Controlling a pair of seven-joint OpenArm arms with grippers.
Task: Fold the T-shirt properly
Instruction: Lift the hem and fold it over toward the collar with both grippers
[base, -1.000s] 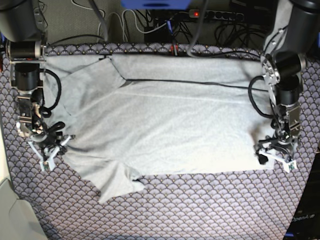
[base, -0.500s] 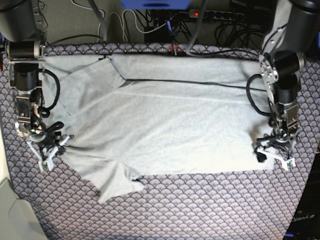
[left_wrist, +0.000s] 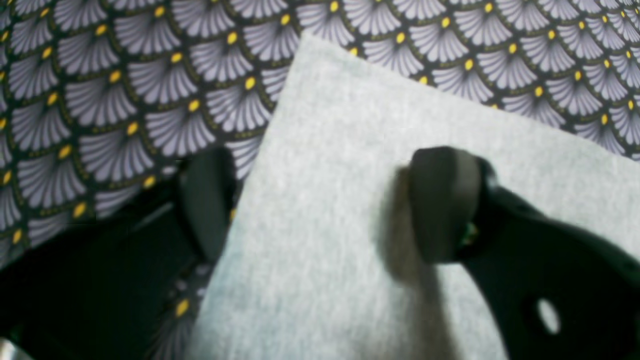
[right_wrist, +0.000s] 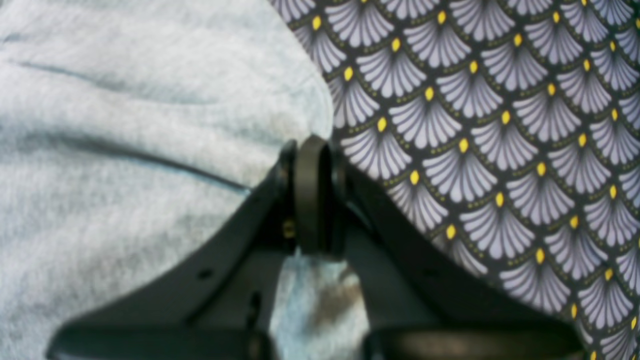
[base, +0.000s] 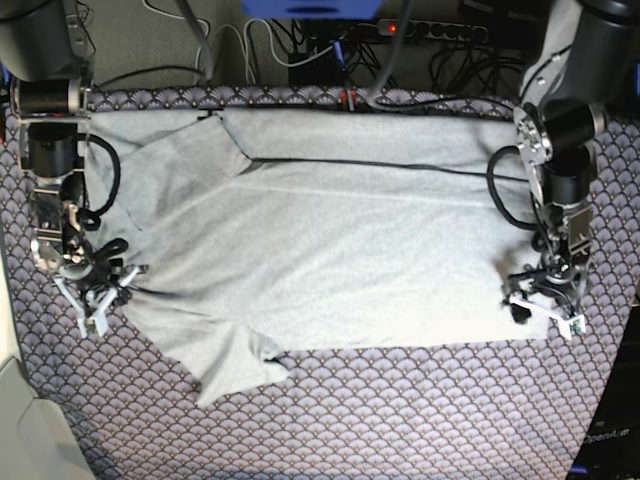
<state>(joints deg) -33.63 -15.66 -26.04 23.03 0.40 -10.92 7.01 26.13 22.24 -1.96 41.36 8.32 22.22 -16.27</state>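
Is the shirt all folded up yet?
Not yet. The T-shirt lies mostly spread flat on the patterned cloth, one sleeve sticking out.

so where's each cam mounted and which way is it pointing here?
Base: overhead, looking down at the T-shirt spread on the patterned cloth; both arms show, left tool on the view's right, right tool on its left.
Left wrist: on the left arm, looking down past its open fingers at a shirt corner.
Right wrist: on the right arm, looking down at its tool shut on the shirt edge.
Shared: all views show the shirt and cloth.
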